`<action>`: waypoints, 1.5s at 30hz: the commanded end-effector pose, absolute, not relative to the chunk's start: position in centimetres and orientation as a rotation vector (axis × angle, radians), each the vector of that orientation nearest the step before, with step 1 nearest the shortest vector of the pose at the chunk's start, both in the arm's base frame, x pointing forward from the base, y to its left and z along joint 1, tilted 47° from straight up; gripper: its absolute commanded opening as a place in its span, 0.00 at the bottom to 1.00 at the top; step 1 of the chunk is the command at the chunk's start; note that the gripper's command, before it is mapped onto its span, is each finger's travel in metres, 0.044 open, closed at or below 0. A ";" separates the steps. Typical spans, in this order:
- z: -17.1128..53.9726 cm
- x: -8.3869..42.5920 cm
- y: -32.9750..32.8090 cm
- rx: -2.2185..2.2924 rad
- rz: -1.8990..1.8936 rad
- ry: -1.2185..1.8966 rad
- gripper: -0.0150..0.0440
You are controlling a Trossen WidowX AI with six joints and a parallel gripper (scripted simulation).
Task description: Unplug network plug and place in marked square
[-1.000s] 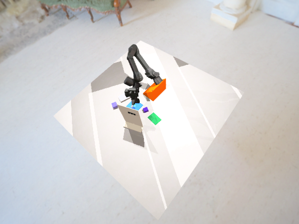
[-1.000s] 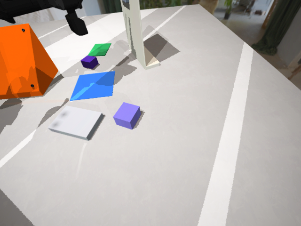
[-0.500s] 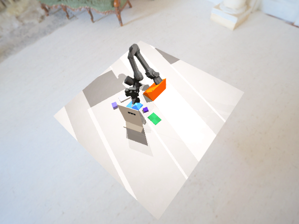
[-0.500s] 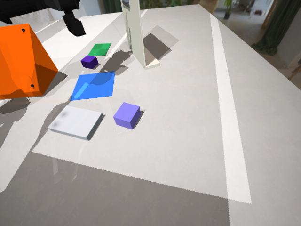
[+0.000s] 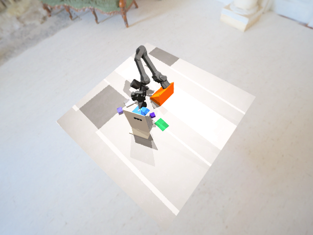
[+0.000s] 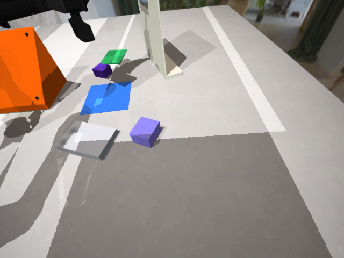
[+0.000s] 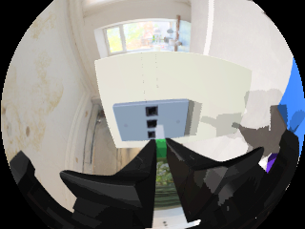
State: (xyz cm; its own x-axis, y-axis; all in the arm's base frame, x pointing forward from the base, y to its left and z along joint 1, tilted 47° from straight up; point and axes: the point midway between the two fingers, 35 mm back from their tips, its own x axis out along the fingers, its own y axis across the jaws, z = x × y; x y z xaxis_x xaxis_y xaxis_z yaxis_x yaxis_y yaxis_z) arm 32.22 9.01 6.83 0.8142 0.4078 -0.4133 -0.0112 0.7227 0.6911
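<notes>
Evidently, plug (image 7: 161, 148) between the jaws (image 5: 139, 108).

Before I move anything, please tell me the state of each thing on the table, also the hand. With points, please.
Hand (image 5: 139, 107) (image 6: 88, 40) (image 7: 159, 143): shut on the plug.
Plug (image 7: 161, 149): gripped; fully out or not, cannot tell.
Panel (image 5: 137, 125) (image 6: 156, 41) (image 7: 176, 76): upright.
Blue square (image 5: 135, 109) (image 6: 110, 98) (image 7: 292, 91): flat.
Green square (image 5: 161, 124) (image 6: 113, 56): flat.
Grey slab (image 5: 129, 103) (image 6: 90, 138): lying flat.
Dark purple block (image 5: 152, 115) (image 6: 101, 71) (image 7: 272, 162): resting on the table.
Light purple block (image 5: 120, 110) (image 6: 144, 131): likewise.

Panel (image 5: 136, 120) (image 6: 156, 41) (image 7: 172, 76): matt, smooth. Orange block (image 5: 166, 94) (image 6: 19, 69): matt, plastic-like. Chair legs (image 5: 123, 13): glossy wood. Seat (image 5: 100, 4): cloth.
</notes>
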 end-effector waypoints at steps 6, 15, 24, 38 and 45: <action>7.0 32.0 9.1 0.734 0.246 0.585 0.25; 8.7 31.5 10.7 0.733 0.248 0.587 0.25; 10.4 30.5 12.3 0.733 0.251 0.587 0.25; 9.6 30.7 9.7 0.737 0.042 0.592 0.25; 7.6 30.9 5.2 0.723 -0.224 0.588 0.25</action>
State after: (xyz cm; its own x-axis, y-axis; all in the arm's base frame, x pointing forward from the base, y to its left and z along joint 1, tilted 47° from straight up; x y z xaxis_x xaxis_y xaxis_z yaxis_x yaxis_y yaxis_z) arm 30.92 7.41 8.76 0.8373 0.1206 -0.5333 0.2766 0.7480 0.6033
